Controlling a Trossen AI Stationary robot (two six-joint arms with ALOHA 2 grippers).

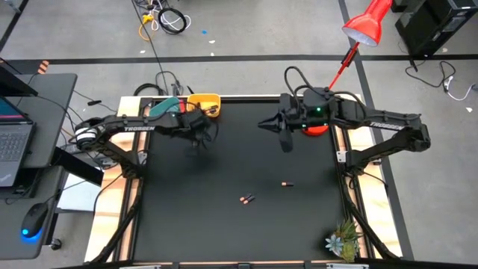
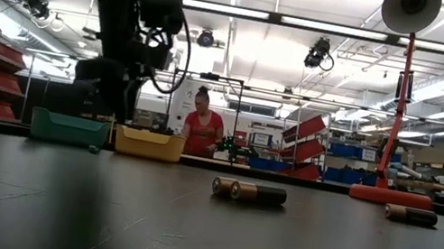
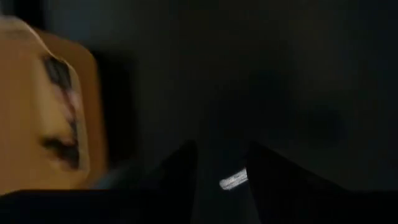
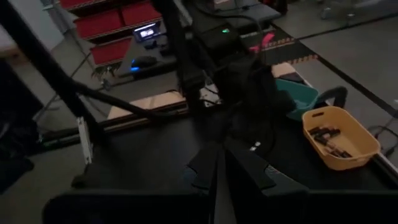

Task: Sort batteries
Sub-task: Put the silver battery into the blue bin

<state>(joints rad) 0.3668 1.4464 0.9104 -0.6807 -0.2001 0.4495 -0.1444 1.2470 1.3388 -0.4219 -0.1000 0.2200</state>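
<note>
Nearest to the low camera, two dark batteries with copper ends (image 2: 249,192) are seen lying side by side on the black table (image 1: 224,224), in its middle part toward the front edge; in the high view they show as one small pair (image 1: 247,199). A third battery of the same kind (image 2: 410,215) lies apart from them, a little farther back and more toward the right edge (image 1: 287,183).

Farther back, near the rear left corner, the left gripper (image 1: 199,139) is held low over the table, just in front of the yellow bowl (image 1: 204,103). Between its fingers (image 3: 180,168) a whitish-silver battery (image 3: 234,180) is visible in the left wrist view; the jaws stand narrow around it, but whether it is already gripped cannot be told.

The teal bowl (image 2: 68,128) stands just beside the yellow bowl at the rear edge. Dark batteries (image 4: 328,142) lie inside the yellow bowl.

The right gripper (image 1: 286,140) is kept above the rear part of the table toward the right edge, its fingers closed together and holding nothing.

Behind the table, a person in a red top (image 2: 202,130) is seen in the room.
</note>
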